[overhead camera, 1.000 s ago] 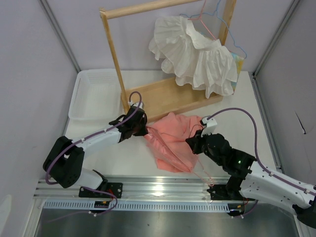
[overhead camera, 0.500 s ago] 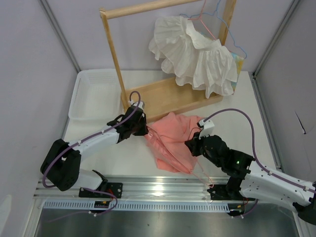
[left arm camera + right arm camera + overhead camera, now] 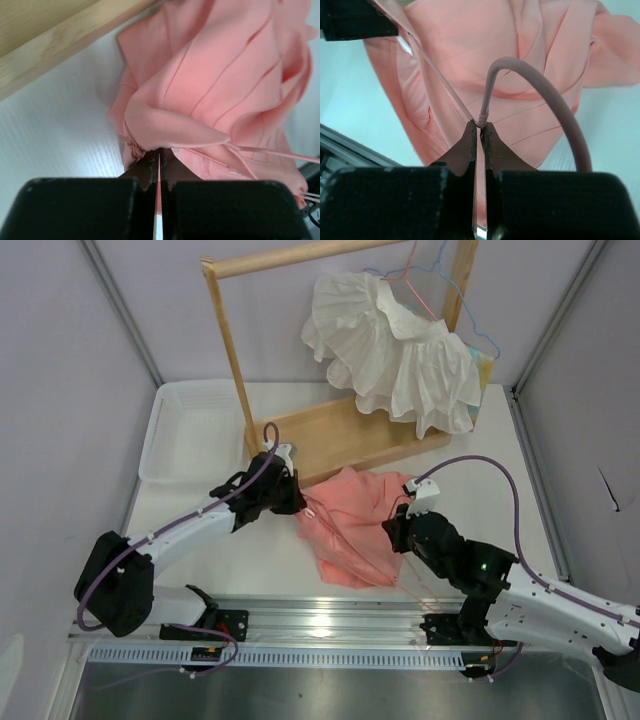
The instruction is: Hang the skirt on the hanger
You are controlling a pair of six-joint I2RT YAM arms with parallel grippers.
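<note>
Salmon-pink pleated skirt [image 3: 350, 530] lay crumpled on the white table [image 3: 490, 470], just beside the wooden rack [image 3: 330, 435].
The left fingers [image 3: 145, 170] were pressed together on a bunched skirt edge. The right fingers [image 3: 462, 150] pinched the thin pale-pink wire hanger [image 3: 545, 95] over the cloth. A white ruffled garment [image 3: 400, 350] hung behind, and a clear plastic tray [image 3: 190, 430] sat to the left.
</note>
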